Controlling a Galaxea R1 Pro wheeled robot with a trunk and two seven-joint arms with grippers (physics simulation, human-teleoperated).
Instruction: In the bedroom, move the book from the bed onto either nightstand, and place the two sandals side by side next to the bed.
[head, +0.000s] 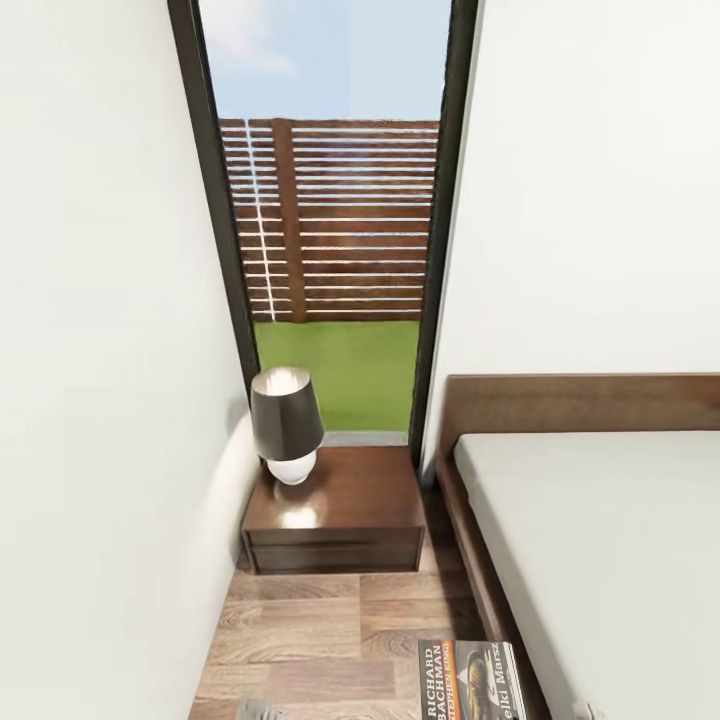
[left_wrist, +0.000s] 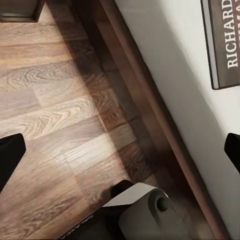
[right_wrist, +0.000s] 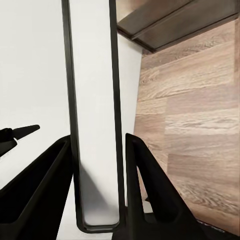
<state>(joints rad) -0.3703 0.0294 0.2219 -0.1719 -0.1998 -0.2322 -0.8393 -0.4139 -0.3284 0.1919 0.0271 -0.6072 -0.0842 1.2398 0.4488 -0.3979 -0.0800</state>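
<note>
The book (head: 470, 680) has a dark cover with white lettering and hangs low at the near edge of the head view, over the bed's wooden frame. In the right wrist view it is edge-on (right_wrist: 95, 100), and my right gripper (right_wrist: 97, 142) is shut on it. My left gripper (left_wrist: 120, 152) is open, with floor and bed frame between its fingers; the book (left_wrist: 222, 42) lies off to one side above the mattress. The bed (head: 600, 540) lies at the right. A nightstand (head: 340, 510) stands ahead by the window. The sandals are out of view.
A lamp (head: 288, 425) with a dark shade stands on the nightstand's left part. A white wall (head: 100, 400) closes the left side, leaving a narrow strip of wood floor (head: 320, 630) between it and the bed. The tall window (head: 330, 230) is behind the nightstand.
</note>
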